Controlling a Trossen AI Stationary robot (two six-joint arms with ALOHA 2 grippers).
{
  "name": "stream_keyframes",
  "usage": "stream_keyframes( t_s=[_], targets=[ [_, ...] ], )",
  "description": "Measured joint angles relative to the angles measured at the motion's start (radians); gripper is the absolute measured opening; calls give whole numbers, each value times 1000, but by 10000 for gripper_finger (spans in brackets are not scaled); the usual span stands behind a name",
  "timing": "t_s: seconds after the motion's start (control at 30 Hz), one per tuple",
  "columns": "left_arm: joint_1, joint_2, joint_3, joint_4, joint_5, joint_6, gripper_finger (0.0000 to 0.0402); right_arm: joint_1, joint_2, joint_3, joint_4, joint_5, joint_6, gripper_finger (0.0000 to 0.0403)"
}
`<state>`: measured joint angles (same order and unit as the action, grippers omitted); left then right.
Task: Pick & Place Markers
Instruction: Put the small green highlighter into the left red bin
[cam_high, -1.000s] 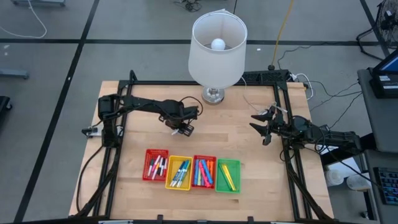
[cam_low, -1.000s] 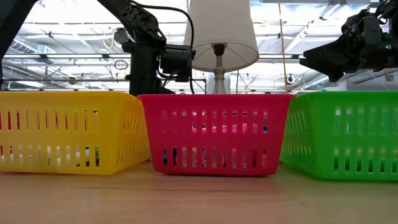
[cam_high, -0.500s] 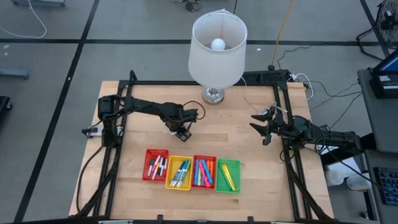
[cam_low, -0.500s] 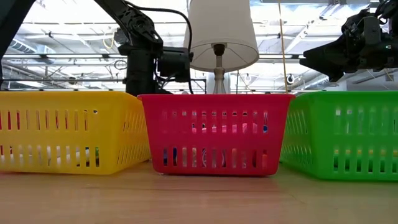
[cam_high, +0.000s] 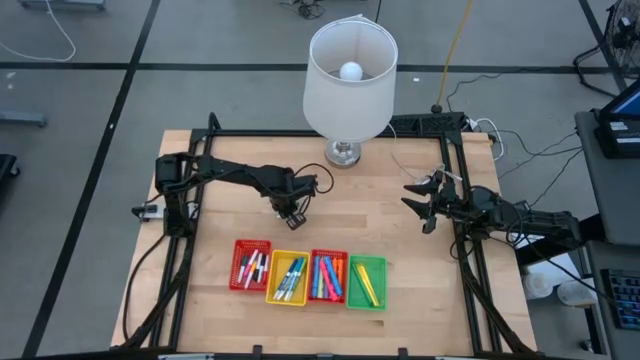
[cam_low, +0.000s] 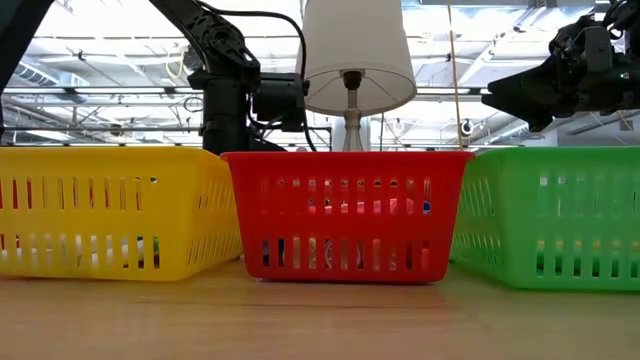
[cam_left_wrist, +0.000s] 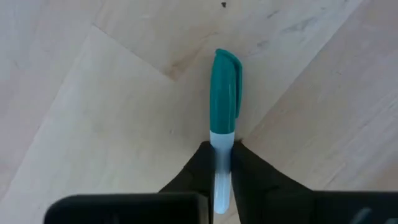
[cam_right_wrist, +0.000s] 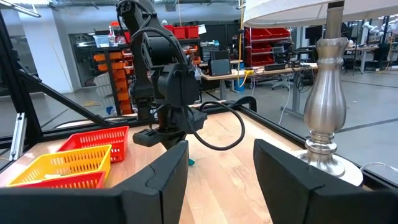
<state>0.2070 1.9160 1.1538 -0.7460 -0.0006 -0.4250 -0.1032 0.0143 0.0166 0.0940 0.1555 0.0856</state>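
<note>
Left claw (cam_left_wrist: 221, 163) pinches a teal-capped marker (cam_left_wrist: 222, 118) lying flat on the tabletop (cam_left_wrist: 93, 93), cap pointing ahead. Gripping the white barrel suits lifting it.

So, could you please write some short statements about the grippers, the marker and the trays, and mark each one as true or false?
1. The left gripper is shut on a marker with a teal cap. True.
2. That marker lies inside the green tray. False: it lies on the bare wooden table, behind the row of trays.
3. The right gripper is open and holds nothing. True.
4. Four trays stand in a row near the front edge of the table. True.
5. The lamp stands between the two red trays. False: it stands at the far edge of the table.
</note>
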Motion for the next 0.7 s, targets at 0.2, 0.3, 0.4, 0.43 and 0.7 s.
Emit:
stream_keyframes(
  t_s=[0.2,0.3,0.4,0.43,0.7],
  targets=[
    [0,-20,20,-54,0,-18,36,0,0,0,0,0,0,169],
    [-7,-57,43,-159,-10,-103,39,0,0,0,0,0,0,169],
    [-45,-143,78,-265,-15,-199,34,0,0,0,0,0,0,169],
    [-64,-171,86,-291,-16,-234,34,0,0,0,0,0,0,169],
    [-338,-378,86,-506,-84,-825,34,0,0,0,0,0,0,169]
  ],
)
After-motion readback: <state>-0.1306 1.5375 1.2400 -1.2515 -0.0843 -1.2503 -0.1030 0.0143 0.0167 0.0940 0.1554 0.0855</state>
